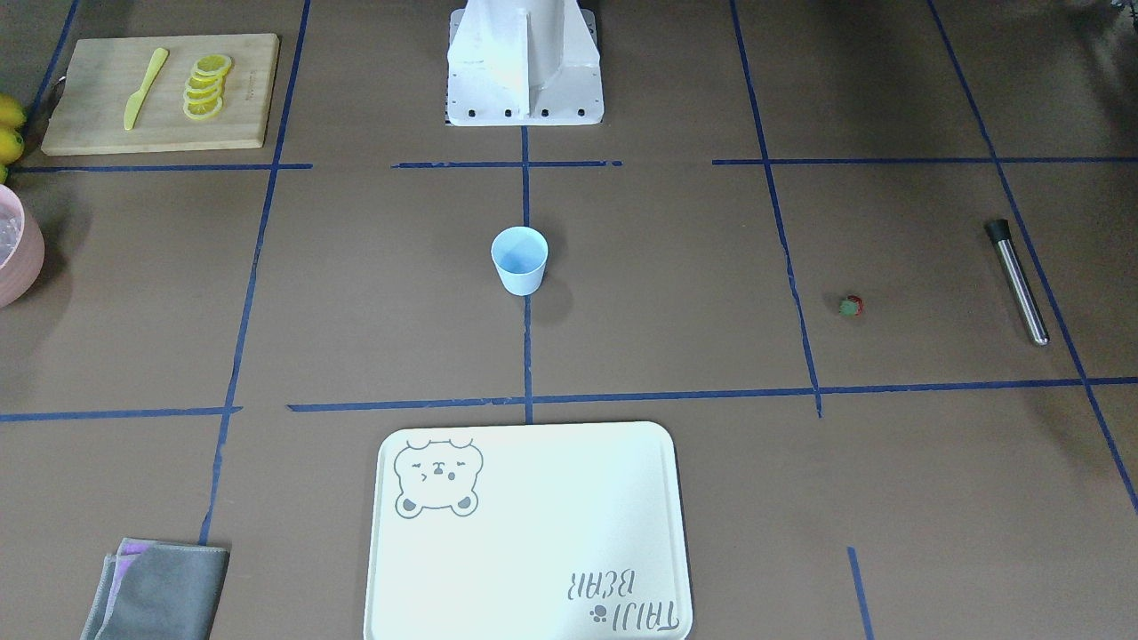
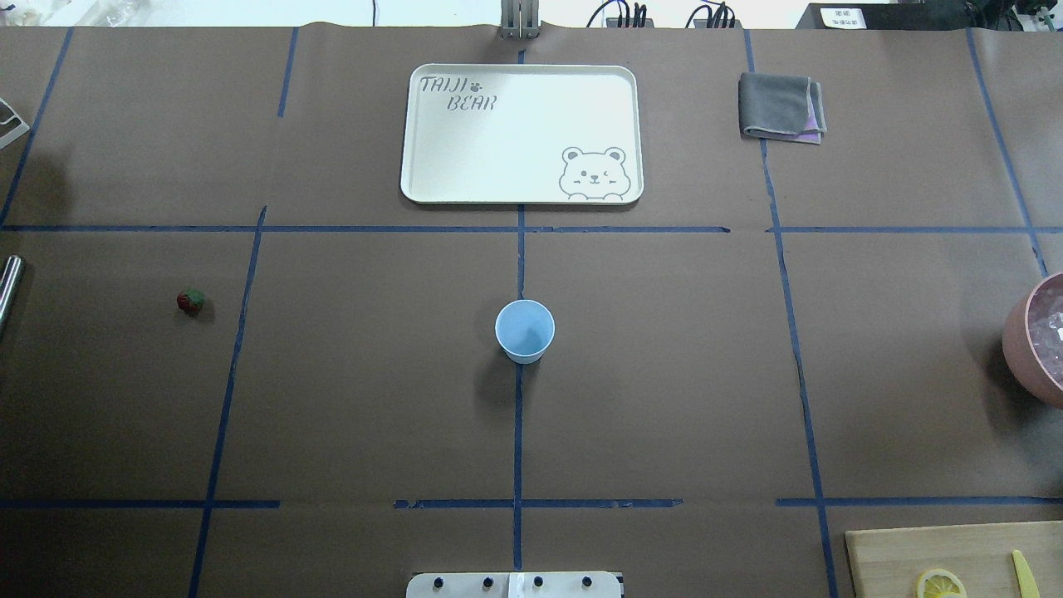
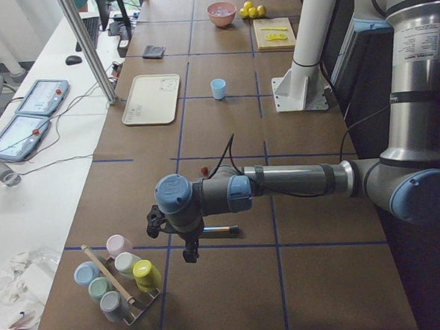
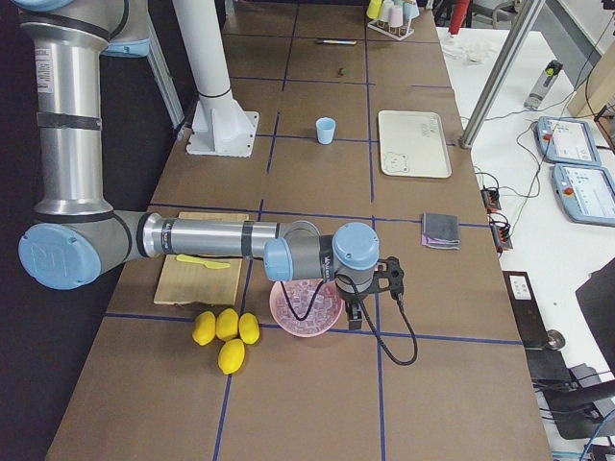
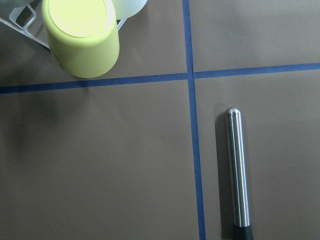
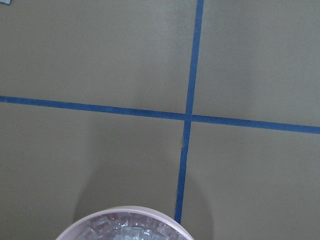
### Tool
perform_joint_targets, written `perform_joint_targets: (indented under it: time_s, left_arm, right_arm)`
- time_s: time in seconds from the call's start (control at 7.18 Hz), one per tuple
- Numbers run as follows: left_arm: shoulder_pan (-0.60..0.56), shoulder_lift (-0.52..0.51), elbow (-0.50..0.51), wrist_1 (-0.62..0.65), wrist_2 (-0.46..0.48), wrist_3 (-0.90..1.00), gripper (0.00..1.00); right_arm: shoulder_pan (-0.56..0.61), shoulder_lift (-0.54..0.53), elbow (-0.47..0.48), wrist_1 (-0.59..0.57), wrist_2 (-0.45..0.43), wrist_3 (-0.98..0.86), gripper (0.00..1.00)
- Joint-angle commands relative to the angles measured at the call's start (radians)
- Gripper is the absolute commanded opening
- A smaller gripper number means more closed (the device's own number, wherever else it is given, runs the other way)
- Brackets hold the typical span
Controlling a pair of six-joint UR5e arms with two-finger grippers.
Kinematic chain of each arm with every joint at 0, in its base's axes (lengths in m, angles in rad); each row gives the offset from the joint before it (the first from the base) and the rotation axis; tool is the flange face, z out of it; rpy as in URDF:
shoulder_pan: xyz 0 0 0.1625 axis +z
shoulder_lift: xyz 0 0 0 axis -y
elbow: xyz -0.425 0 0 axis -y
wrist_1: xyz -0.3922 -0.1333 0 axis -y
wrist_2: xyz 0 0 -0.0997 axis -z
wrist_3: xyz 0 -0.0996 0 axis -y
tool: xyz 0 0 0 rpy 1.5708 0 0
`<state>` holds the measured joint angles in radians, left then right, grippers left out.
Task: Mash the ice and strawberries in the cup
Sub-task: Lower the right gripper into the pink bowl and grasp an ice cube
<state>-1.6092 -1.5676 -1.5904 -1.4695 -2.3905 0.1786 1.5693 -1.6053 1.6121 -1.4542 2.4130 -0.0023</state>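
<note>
Zero read on left gripper point(image 3: 188, 251) or right gripper point(image 4: 354, 315) fingers; I can't tell their opening. Cup point(image 2: 524, 330) looks empty, so I'd centre the right one over a single ice point(image 6: 125, 230) cube before pinching.

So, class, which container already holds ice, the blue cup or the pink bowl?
The pink bowl beside the lemons: clear ice cubes fill it, while the blue cup stands empty.

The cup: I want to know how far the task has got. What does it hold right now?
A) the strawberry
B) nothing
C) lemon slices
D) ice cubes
B: the cup shows only its bare blue bottom inside; the strawberry lies on the table well apart from it, and the ice is in the pink bowl.
</note>
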Motion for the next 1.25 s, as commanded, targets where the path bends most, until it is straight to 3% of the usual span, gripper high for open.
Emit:
perform_joint_targets:
  time_s: [0.0, 1.11]
  left_arm:
    - [0.0, 0.0, 0.0, 0.0, 0.001, 0.004, 1.0]
    - [-0.002, 0.001, -0.031, -0.005, -0.001, -0.004, 1.0]
  right_arm:
    - [-0.002, -0.008, 0.011, 0.003, -0.008, -0.001, 0.99]
    - [-0.098, -0.004, 0.08, 0.014, -0.029, -0.008, 0.99]
